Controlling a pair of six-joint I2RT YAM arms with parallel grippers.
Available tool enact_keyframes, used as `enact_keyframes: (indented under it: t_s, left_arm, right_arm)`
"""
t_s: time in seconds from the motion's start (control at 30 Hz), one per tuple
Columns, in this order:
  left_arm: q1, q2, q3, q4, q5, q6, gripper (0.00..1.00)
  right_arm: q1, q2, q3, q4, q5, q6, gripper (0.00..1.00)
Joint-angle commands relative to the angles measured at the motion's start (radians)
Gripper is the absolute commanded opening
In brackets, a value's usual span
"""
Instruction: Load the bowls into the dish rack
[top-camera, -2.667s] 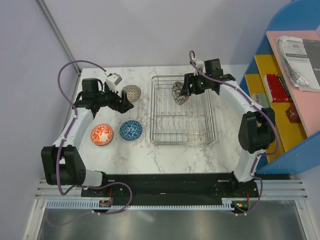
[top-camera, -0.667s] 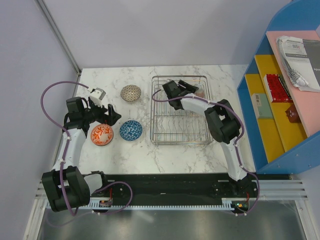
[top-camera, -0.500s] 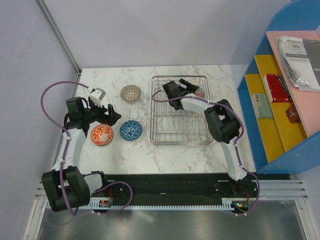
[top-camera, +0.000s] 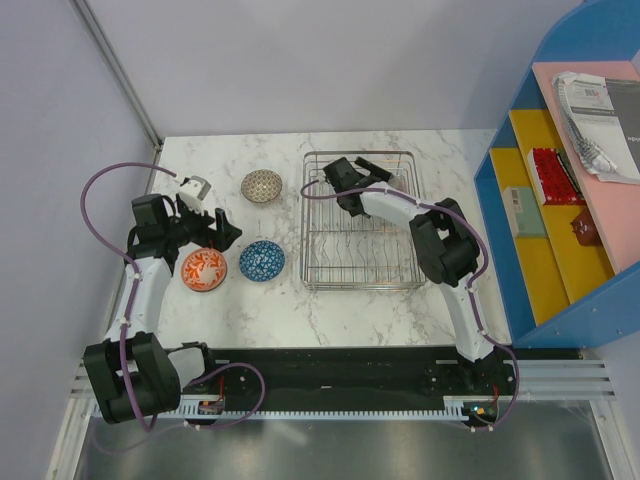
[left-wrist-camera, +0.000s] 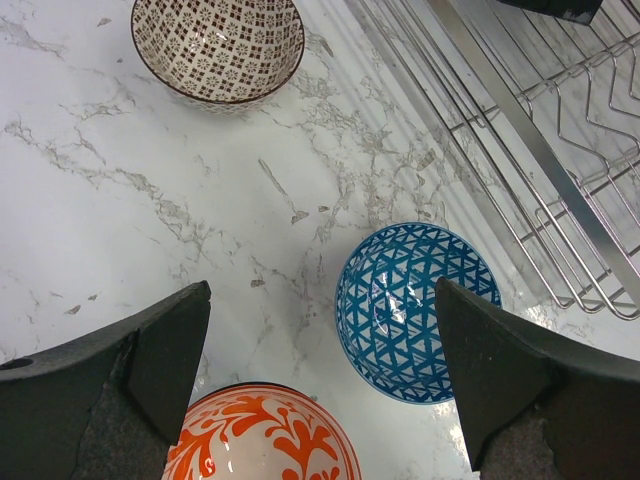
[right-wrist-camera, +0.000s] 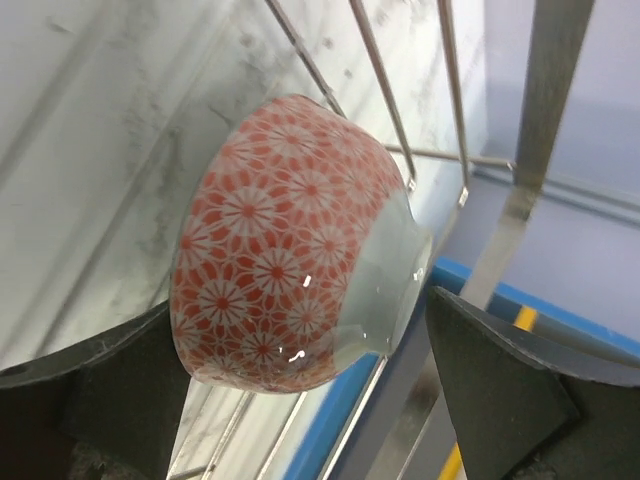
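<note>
Three bowls sit on the marble left of the dish rack (top-camera: 362, 262): an orange-red one (top-camera: 203, 268), a blue one (top-camera: 262, 260) and a grey-brown one (top-camera: 262, 185). My left gripper (top-camera: 217, 235) is open and empty, hovering between the orange-red bowl (left-wrist-camera: 265, 440) and the blue bowl (left-wrist-camera: 418, 310). My right gripper (top-camera: 385, 175) is at the rack's far end. It is open around a red flower-patterned bowl (right-wrist-camera: 290, 245) that lies on its side against the wires, with a gap at its pale base.
The grey-brown bowl (left-wrist-camera: 218, 45) is ahead in the left wrist view, with the rack's rim (left-wrist-camera: 520, 130) at the right. A blue and yellow shelf unit (top-camera: 560, 200) stands right of the table. A wall runs along the left.
The right arm has swung into the rack's far end and now has the red bowl lying between open jaws. The left gripper has drawn back from the grey-brown bowl toward the orange-red one.
</note>
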Motion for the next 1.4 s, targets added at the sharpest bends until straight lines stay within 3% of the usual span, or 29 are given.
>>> enact_keyframes:
  t_s: [0.0,0.2,0.43,0.67,0.9,1.1,1.37]
  left_arm:
    - [0.007,-0.023,-0.009,0.037,0.027,-0.013,1.0]
    - [0.01,-0.034,-0.013,0.037,0.028,-0.015,1.0]
    - [0.015,-0.038,-0.014,0.037,0.033,-0.015,1.0]
    - [0.018,-0.035,-0.013,0.037,0.034,-0.015,1.0]
    - [0.022,-0.038,-0.014,0.037,0.036,-0.015,1.0]
    - [0.022,-0.041,-0.013,0.037,0.037,-0.016,1.0]
    - [0.027,-0.04,-0.014,0.036,0.045,-0.016,1.0]
  right_arm:
    - [0.014,-0.02,0.08,-0.149,-0.224,0.075,0.98]
    - [0.012,-0.017,0.083,-0.186,-0.283,0.052,0.98]
    - [0.006,0.009,0.083,-0.101,-0.108,-0.011,0.98]
    - [0.006,-0.015,0.154,-0.263,-0.368,0.007,0.98]
    - [0.003,-0.026,0.201,-0.372,-0.524,0.01,0.98]
    - [-0.017,0.002,0.223,-0.331,-0.404,0.041,0.98]
    - [-0.04,-0.017,0.151,-0.079,-0.153,0.026,0.98]
